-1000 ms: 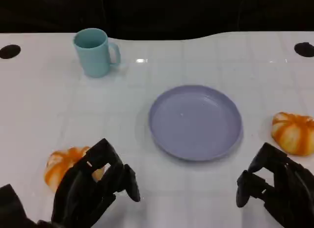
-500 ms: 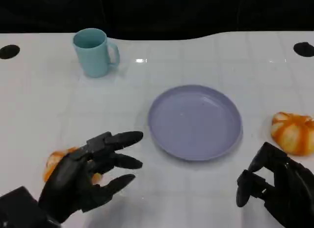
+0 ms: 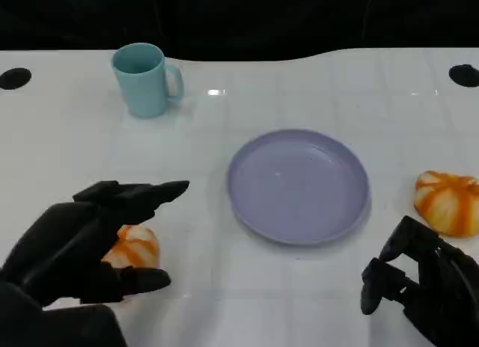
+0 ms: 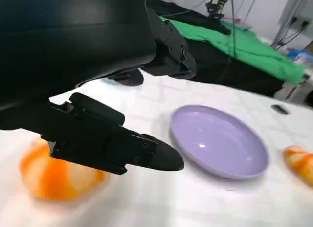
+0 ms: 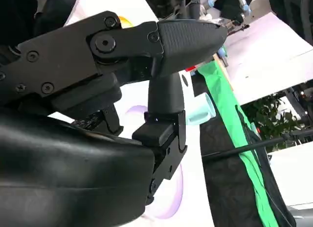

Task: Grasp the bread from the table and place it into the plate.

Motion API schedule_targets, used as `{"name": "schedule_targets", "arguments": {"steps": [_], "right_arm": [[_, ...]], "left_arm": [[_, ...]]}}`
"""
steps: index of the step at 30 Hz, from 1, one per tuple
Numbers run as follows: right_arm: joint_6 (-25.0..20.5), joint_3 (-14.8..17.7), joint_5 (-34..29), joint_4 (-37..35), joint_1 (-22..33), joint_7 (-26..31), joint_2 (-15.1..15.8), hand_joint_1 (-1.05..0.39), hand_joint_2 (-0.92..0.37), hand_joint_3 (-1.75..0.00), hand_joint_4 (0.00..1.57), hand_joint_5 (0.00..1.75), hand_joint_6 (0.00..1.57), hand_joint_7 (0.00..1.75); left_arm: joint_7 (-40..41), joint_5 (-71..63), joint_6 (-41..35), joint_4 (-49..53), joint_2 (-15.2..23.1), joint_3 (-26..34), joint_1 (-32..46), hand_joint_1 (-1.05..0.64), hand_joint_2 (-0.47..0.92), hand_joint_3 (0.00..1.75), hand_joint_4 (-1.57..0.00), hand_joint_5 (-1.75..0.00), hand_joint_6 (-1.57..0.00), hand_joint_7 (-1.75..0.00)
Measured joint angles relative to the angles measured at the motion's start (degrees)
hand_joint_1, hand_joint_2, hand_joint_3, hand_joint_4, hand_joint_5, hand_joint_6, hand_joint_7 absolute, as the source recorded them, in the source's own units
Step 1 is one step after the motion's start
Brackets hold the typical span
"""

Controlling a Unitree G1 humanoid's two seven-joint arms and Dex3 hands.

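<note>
On white table (image 3: 67, 145): two breads, one plate (image 3: 298, 185), one mug (image 3: 144, 79). Left hand (image 3: 82, 238) spread over left bread (image 3: 133, 247), holding nothing; right hand (image 3: 419, 287) curled, empty.

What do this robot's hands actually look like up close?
Both the left hand and the right hand are matt black all over. Each has a smooth rounded shell at the back and blocky, angular fingers ending in tapered rounded tips. On the right hand, round screw heads and pivot pins show at the finger hinges. No markings or loose cables are visible.

White bench (image 3: 67, 149) bearing a plate (image 3: 298, 185), a mug (image 3: 144, 79), and two bread rolls: one under the left hand (image 3: 82, 242), one (image 3: 447, 202) beside the right hand (image 3: 419, 287).
</note>
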State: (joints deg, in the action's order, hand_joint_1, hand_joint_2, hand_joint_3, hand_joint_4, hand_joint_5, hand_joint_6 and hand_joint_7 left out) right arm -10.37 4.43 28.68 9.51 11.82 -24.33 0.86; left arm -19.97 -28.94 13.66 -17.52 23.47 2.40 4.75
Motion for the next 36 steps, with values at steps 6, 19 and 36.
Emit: {"name": "schedule_targets", "arguments": {"steps": [6, 19, 36], "right_arm": [[0.01, 0.00, -0.03, -0.07, -0.22, 0.37, -0.05, -0.58, -0.92, -0.31, 0.74, 1.75, 0.62, 1.55], [-0.20, -0.06, 0.00, -0.05, -0.31, 1.13, -0.23, -0.59, -0.92, -0.30, 0.74, 1.75, 0.63, 1.55], [-0.29, -0.19, -0.07, 0.45, 0.13, 1.22, -0.26, -0.60, -0.92, -0.30, 0.74, 1.75, 0.62, 1.55]], "left_arm": [[-1.08, -12.85, -5.86, -4.32, 4.43, -2.42, -1.05, -0.58, 0.91, 0.04, -0.07, -0.18, -0.25, -0.01], [-4.83, -26.44, -12.59, -0.17, 6.43, -10.54, -5.29, -0.55, 0.90, 0.01, -0.11, -0.09, -0.21, 0.00], [1.49, -29.05, -15.93, 25.82, 3.78, -20.97, -16.47, -0.60, 0.92, 0.02, -0.15, -0.06, -0.14, -0.01]]}}
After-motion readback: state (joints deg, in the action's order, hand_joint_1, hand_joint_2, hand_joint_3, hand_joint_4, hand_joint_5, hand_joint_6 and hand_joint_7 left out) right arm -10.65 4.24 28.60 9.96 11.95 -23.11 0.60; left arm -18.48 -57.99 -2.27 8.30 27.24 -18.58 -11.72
